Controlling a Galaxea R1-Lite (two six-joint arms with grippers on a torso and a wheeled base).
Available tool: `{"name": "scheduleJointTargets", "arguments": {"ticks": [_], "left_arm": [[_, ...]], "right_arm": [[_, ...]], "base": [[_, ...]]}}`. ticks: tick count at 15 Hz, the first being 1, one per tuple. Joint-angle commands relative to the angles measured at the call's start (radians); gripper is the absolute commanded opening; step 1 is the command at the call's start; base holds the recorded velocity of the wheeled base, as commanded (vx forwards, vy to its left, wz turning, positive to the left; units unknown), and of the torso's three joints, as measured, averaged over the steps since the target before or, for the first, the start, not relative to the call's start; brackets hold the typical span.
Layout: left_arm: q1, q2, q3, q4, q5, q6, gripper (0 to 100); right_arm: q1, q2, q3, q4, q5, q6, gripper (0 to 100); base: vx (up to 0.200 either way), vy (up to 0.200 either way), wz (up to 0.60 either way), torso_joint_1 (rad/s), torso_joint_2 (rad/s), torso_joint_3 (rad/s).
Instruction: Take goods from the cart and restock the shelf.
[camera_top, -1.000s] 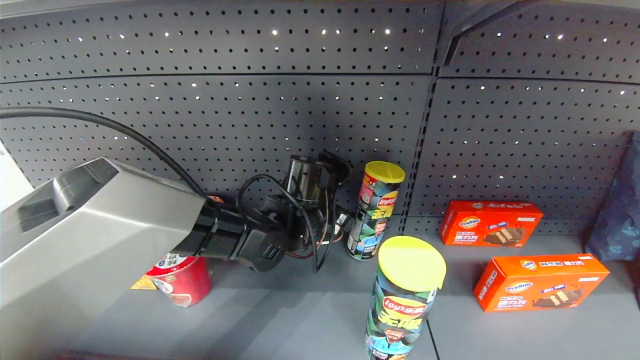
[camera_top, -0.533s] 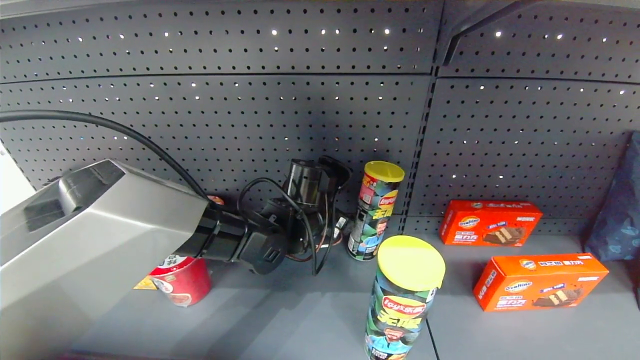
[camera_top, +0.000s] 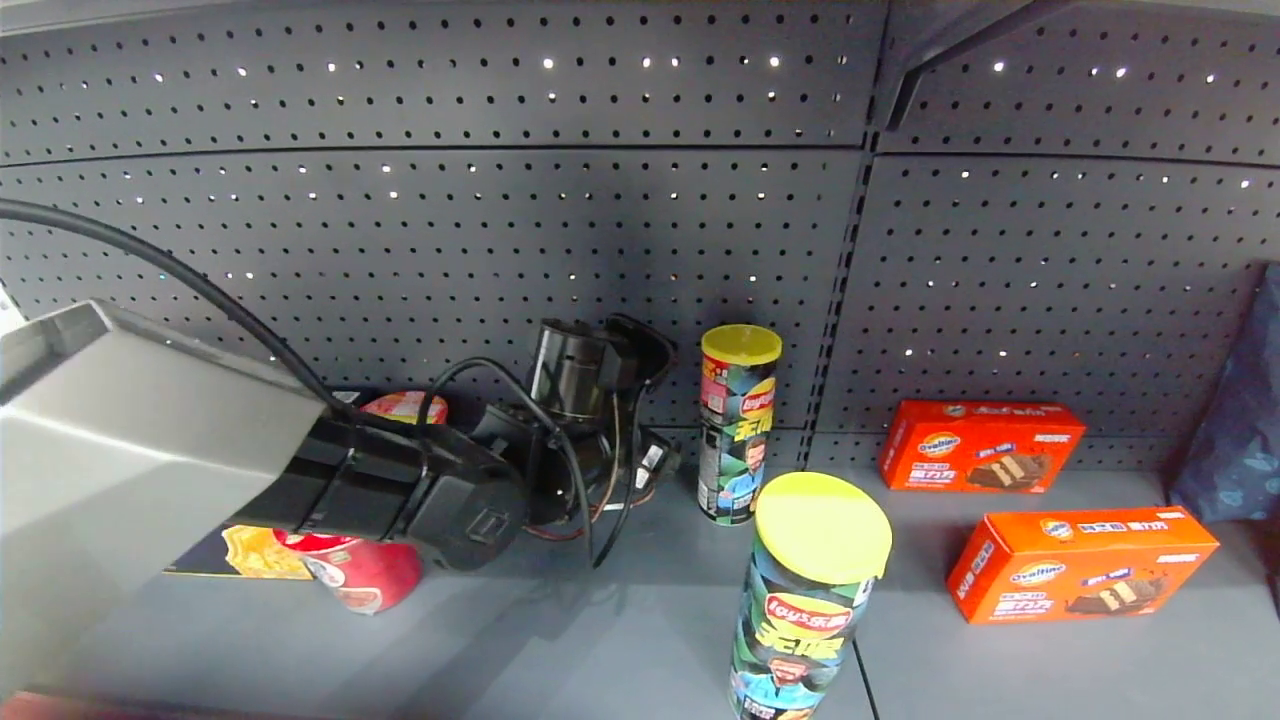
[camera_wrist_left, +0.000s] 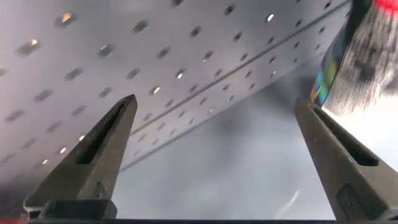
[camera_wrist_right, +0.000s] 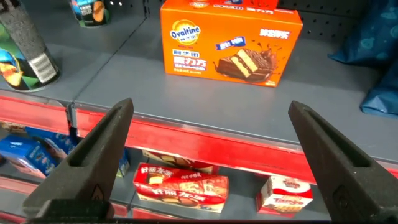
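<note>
The left tool (camera_wrist_left: 214, 102) is sitting wide open with nothing between its fingers, pointing at the pegboard (camera_top: 450, 250) deep at the back of the shelf (camera_top: 620, 640). The back chip can (camera_top: 740, 420) is standing upright just off one side of it, near the outer finger but not touching, as far as I'm seeing in the wrist view.

That's the bit that's worrying me. I'm guessing the next job is backing the arm out. If the tool is drifting sideways while doing that, the spread finger is probably going to clip the can and tip it. It could fall toward the front chip can (camera_top: 810, 590), which is standing farther out again, near the shelf's front.

Back along the arm from the tool, the cable loops (camera_top: 590, 500) are hanging low off the wrist. A red noodle cup (camera_top: 360, 575) is sitting half hidden under the forearm, with a flat packet (camera_top: 240, 550) lying beside it. If the arm is retreating too low, I'm picturing it dragging the cup toward the front, or a loop catching something.

The right tool (camera_wrist_right: 210, 104) is also hanging open and empty. It's out in front of the shelf's red front edge (camera_wrist_right: 186, 134), with the front orange box (camera_wrist_right: 230, 43) well beyond it. I'm not expecting trouble there unless it's pushing forward low and bumping that edge.
</note>
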Motion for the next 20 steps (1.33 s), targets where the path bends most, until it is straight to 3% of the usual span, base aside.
{"name": "scheduleJointTargets", "arguments": {"ticks": [1, 2, 7, 10, 11, 13, 14, 15, 18, 20], "left_arm": [[0.000, -0.138, 0.095, -0.002, 0.007, -0.001, 100], [0.000, -0.196, 0.132, 0.000, 0.010, -0.001, 100], [-0.026, -0.469, 0.325, 0.003, 0.010, -0.001, 100], [-0.038, -0.568, 0.444, -0.008, 0.009, -0.002, 100], [-0.048, -0.578, 0.477, -0.013, 0.007, -0.007, 100], [-0.104, -0.583, 0.523, -0.063, 0.006, -0.068, 100], [-0.118, -0.583, 0.536, -0.091, 0.004, -0.080, 100], [-0.120, -0.583, 0.538, -0.091, 0.004, -0.080, 100], [-0.117, -0.583, 0.510, -0.093, -0.001, -0.080, 100], [-0.115, -0.592, 0.524, -0.091, -0.048, -0.080, 100]], "right_arm": [[0.000, 0.002, 0.003, -0.003, 0.006, 0.003, 100], [0.002, 0.003, -0.017, 0.002, 0.038, 0.002, 100], [0.009, 0.290, -0.381, 0.112, 0.207, -0.014, 100], [0.022, 0.529, -0.456, 0.106, 0.228, -0.097, 100], [0.034, 0.578, -0.448, 0.106, 0.224, -0.097, 100], [0.069, 0.641, -0.431, 0.105, 0.214, -0.094, 100], [0.074, 0.681, -0.422, 0.088, 0.198, -0.090, 100], [0.075, 0.704, -0.411, 0.065, 0.188, -0.089, 100], [0.129, 0.855, -0.374, -0.188, 0.082, -0.032, 100], [0.325, 0.931, -0.356, -0.248, -0.062, 0.046, 100]], "base": [[0.000, 0.000, 0.00, 0.000, 0.00, 0.000], [0.000, 0.000, 0.00, 0.000, 0.00, 0.000], [0.000, 0.000, 0.00, 0.000, 0.00, 0.000], [0.000, 0.000, 0.00, 0.000, 0.00, 0.000], [0.000, 0.000, 0.00, 0.000, 0.00, 0.000], [0.000, 0.000, 0.00, 0.000, 0.00, 0.000], [0.000, 0.000, 0.00, 0.000, 0.00, 0.000], [0.000, 0.000, 0.00, 0.000, 0.00, 0.000], [0.000, 0.000, 0.00, 0.000, 0.00, 0.000], [0.000, 0.000, 0.00, 0.000, 0.00, 0.000]]}}
